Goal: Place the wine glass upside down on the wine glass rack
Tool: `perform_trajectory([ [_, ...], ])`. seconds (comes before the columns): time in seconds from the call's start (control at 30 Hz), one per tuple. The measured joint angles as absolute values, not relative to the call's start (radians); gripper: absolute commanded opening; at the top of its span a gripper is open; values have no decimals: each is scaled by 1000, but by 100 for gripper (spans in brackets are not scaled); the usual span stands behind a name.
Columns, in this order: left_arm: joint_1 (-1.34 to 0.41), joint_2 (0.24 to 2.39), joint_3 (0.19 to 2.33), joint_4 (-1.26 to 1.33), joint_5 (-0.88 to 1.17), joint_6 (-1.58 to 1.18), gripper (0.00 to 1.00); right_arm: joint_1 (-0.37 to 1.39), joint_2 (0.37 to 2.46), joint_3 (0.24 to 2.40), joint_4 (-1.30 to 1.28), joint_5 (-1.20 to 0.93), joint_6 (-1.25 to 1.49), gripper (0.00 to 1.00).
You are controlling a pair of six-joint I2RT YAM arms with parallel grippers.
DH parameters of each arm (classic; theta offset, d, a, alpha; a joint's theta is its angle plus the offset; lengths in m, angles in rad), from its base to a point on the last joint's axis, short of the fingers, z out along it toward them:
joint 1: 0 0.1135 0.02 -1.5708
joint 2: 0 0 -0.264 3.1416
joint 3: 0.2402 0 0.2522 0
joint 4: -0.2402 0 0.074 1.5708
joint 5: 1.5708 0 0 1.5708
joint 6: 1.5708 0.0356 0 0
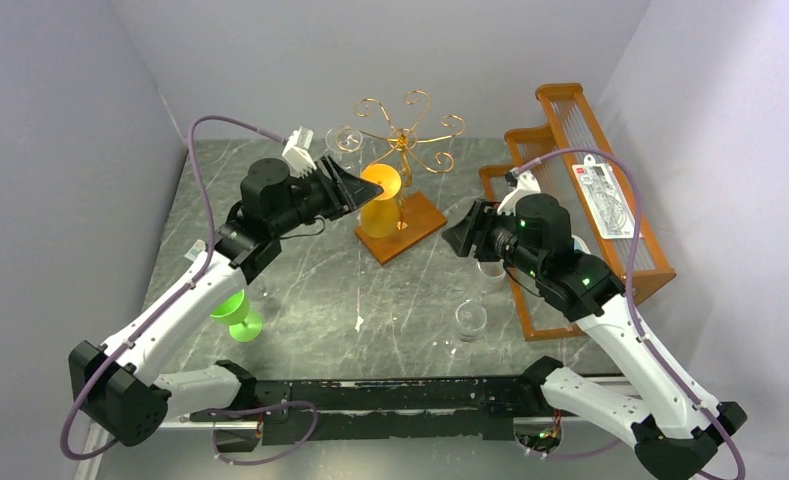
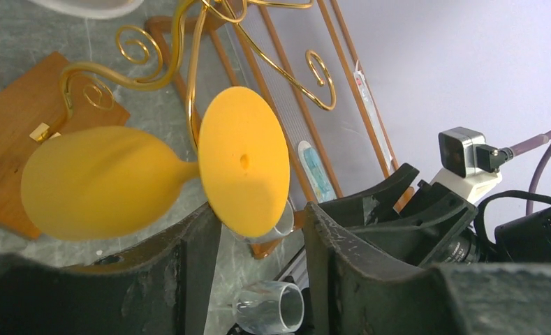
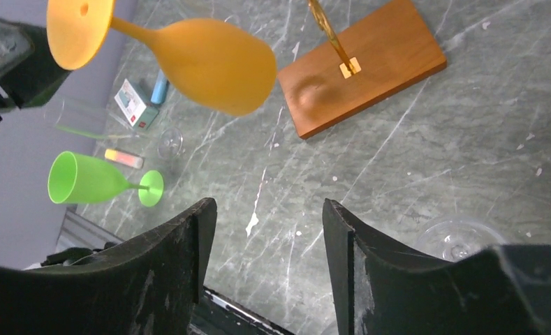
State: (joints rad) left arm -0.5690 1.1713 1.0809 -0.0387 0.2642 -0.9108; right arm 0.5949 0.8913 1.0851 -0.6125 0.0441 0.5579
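Orange wine glass (image 1: 378, 218) upside down at the gold wire rack (image 1: 425, 212), foot rim between the left gripper's (image 2: 262, 223) parted fingers; right gripper (image 3: 267, 209) apart, empty, above the worktop (image 3: 433, 160)

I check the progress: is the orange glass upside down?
Upside down: the orange glass has its foot on top and its bowl below.
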Motion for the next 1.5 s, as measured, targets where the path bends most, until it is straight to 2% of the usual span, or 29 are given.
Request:
perform_trajectory([
  [0.17, -569, 1202, 1100, -35, 264, -902, 30, 595, 891, 1064, -613, 14, 544, 42],
  [0.27, -569, 1222, 1110, -31, 266, -907, 29, 595, 885, 1041, -611, 6, 545, 38],
  [0.37, -569, 1227, 1107, -27, 268, -923, 34, 595, 885, 1038, -611, 4, 550, 37],
  [0.47, -569, 1223, 1101, -14, 274, -942, 47, 595, 883, 1037, -612, 4, 555, 38],
  [0.67, -569, 1192, 1096, -34, 273, -942, 78, 595, 863, 1038, -627, 17, 561, 58],
  [0.8, -569, 1136, 1097, -117, 249, -900, 89, 595, 857, 1048, -688, 38, 561, 65],
  [0.93, -569, 1069, 1111, -270, 188, -837, 93, 595, 910, 1151, -817, 104, 578, 66],
  [1.1, -569, 953, 1117, -411, 89, -774, 89, 595, 994, 1270, -967, 237, 611, 54],
  [1.2, -569, 864, 1112, -444, 29, -724, 88, 595, 1045, 1290, -1040, 287, 625, 53],
  [1.33, -569, 769, 1061, -459, -24, -666, 88, 595, 1086, 1270, -1075, 307, 647, 53],
  [1.5, -569, 673, 926, -435, -30, -615, 88, 595, 1040, 1105, -1023, 281, 645, 55],
])
